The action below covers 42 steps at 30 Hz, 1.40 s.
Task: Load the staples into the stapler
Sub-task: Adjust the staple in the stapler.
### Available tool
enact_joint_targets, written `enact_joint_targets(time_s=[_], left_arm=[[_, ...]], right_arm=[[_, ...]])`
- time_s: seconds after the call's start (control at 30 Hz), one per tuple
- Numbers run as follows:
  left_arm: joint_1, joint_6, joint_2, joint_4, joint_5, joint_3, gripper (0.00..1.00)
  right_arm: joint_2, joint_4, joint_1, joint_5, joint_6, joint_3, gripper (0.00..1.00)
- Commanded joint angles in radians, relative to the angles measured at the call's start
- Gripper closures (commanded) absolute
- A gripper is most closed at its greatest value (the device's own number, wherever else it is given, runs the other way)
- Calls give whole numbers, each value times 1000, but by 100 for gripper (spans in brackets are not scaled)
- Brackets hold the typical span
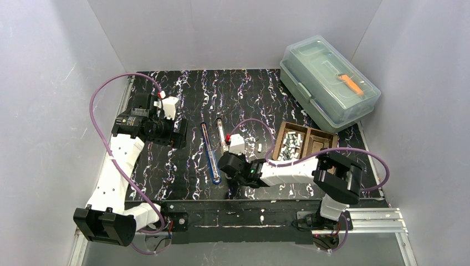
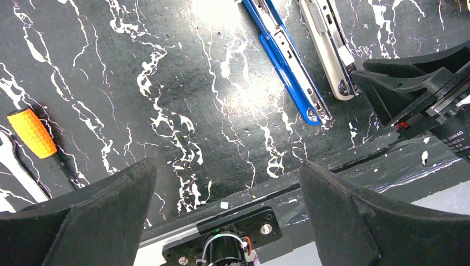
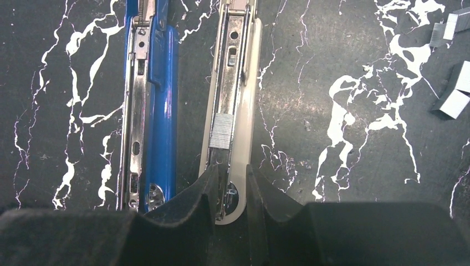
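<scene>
Two staplers lie opened flat side by side on the black marbled mat: a blue stapler [image 1: 210,155] [image 3: 161,83] and a white stapler [image 1: 221,130] [image 3: 246,83]. One silvery staple strip [image 3: 221,131] sits in the white stapler's metal channel. My right gripper [image 3: 231,169] [image 1: 226,160] stands with its jaws a narrow way apart astride that stapler's near rounded end. Whether its pads press on the stapler does not show. More staples [image 1: 289,148] fill a wooden tray [image 1: 327,138] to the right. My left gripper [image 2: 227,188] [image 1: 180,133] hangs wide open over the mat's left part, left of both staplers, holding nothing.
A few loose staple strips [image 3: 454,97] lie on the mat right of the white stapler. A lidded clear plastic box [image 1: 330,83] stands at the back right. An orange-handled tool [image 2: 32,132] lies on the mat under the left arm. Grey walls close in three sides.
</scene>
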Motion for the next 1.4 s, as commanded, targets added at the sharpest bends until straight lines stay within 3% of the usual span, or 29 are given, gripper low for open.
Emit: enact_joint_targets(time_s=[0.0,1.37], left_arm=[[3,10,-21,-6,-7,0,1],[3,14,-25,-6,-9,-12,1]], right_arm=[[5,20,-12,3,-19,37,68],[35,32,-65,-32,-61,86,70]])
